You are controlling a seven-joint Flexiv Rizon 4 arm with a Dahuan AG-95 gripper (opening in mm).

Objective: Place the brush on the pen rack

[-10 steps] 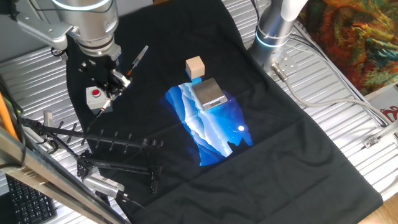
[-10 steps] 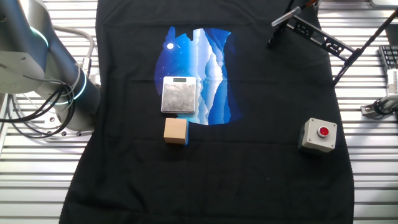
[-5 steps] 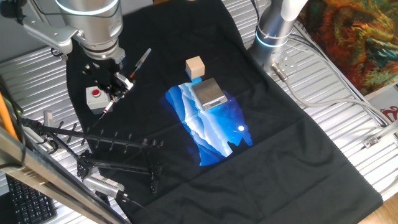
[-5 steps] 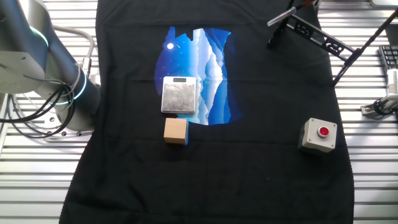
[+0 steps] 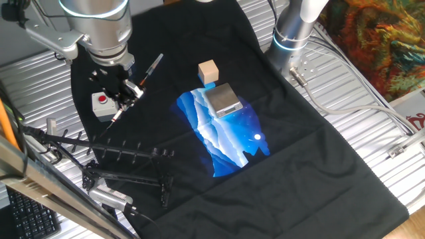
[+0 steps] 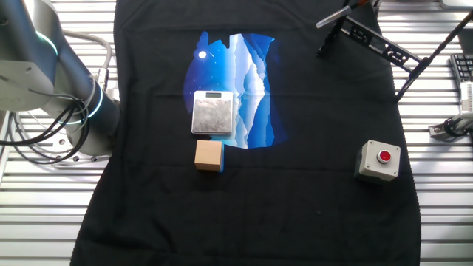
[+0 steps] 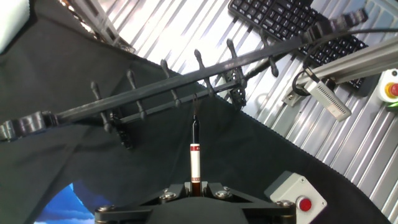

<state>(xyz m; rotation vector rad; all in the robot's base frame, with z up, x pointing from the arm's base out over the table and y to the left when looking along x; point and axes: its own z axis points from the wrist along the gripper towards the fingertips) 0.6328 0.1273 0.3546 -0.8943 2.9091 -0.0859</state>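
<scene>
We see a small tan wooden cube (image 6: 209,155) | a flat silver square scale (image 6: 213,113) beside it | a grey box with a red button (image 6: 380,160) | a black cloth (image 6: 295,199) with a blue picture.

Ribbed metal table (image 5: 345,113); black cloth (image 5: 299,153) over it; pen rack (image 5: 126,166) on cloth.

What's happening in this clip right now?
One arm's gripper holds the brush in the air, near the grey button box. In the hand view the brush points toward the pen rack, but it is not yet on the pegs. A metal scale and a wooden block sit untouched on the black cloth.
</scene>
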